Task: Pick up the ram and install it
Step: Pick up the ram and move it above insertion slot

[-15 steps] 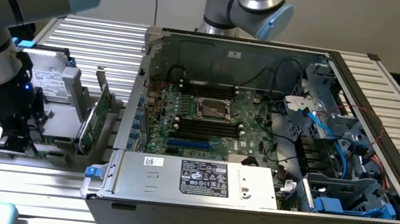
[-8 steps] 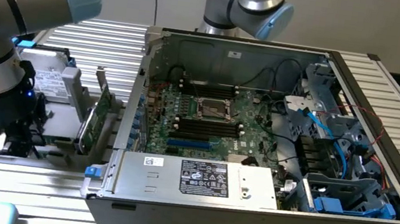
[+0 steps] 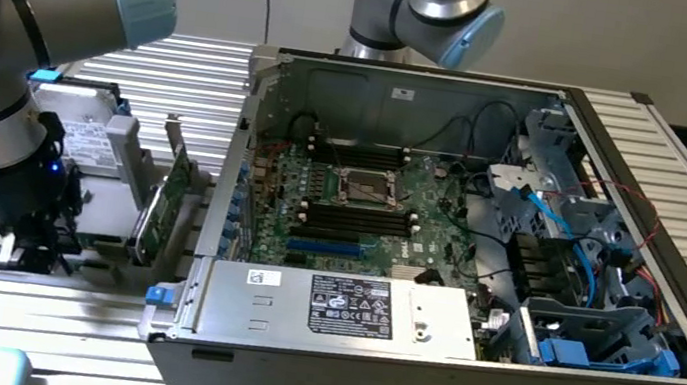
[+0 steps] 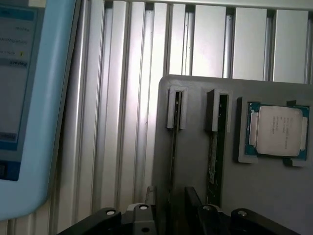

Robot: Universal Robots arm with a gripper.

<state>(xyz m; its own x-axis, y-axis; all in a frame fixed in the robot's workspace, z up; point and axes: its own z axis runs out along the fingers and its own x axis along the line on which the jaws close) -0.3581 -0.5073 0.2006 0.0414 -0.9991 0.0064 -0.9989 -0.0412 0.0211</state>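
Grey holder (image 4: 195,98): one, lying flat on the ribbed metal table (image 4: 132,73), to the exterior view's left of the open computer case (image 3: 454,370).
Grooves: two, side by side in the holder, each with a raised bracket at its far end.
Ram (image 4: 173,156): stands on its long edge in the groove farther from the processor and is seen edge-on as a thin dark line.
Ram's long axis: level, running along its groove and parallel to the table's ribs. One end sits in the bracket and the other points toward the gripper.
Second stick (image 4: 213,161): one, in the neighbouring groove, parallel to the ram, with a strip of its green face showing.
Sticks counted: two.
Processor (image 4: 279,129): one, metal lid up, in its own pocket just beside the second stick.
Gripper (image 4: 170,208): released, with its fingers (image 4: 193,203) spread and grasping nothing. The ram's line runs into the gap between them; whether they touch it cannot be told.
Arm (image 3: 1,134): reaches down over the holder.
Expansion card (image 3: 159,212): one, green, upright between the arm and the case.
Screen (image 4: 24,98): one, pale blue frame, on the table near the holder.
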